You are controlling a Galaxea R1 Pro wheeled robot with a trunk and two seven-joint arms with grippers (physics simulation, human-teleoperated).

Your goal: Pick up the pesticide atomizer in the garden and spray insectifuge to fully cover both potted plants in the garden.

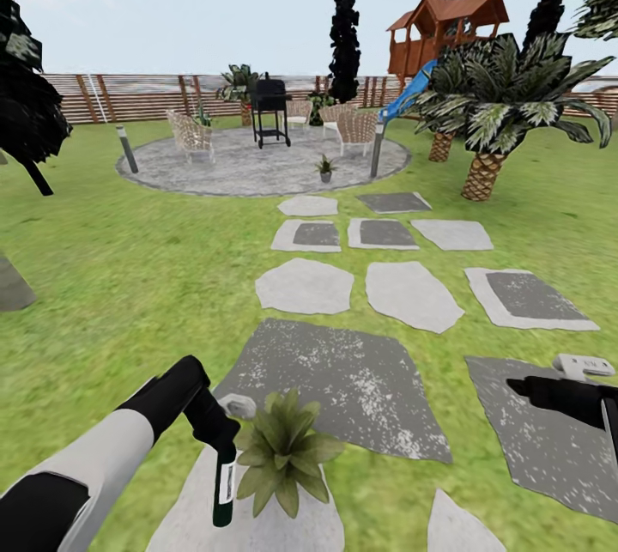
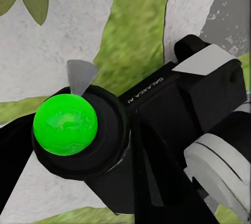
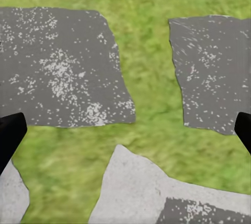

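- The left arm [image 1: 103,449] is reaching in from the near left, white forearm leading into a black wrist angled down and to the right.
- The left gripper [image 1: 221,436] is pointing down and clamping the pesticide atomizer [image 1: 224,483], which is hanging upright beneath it.
- The right arm [image 1: 571,397] is coming in low from the near right, black and roughly level, pointing left.
- The right gripper [image 3: 125,135] is holding nothing; its dark fingertips [image 3: 10,132] are standing wide apart.

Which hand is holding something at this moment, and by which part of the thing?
The left hand holds the slim dark green spray bottle with a white label near its top, by its upper end. The right hand holds nothing.
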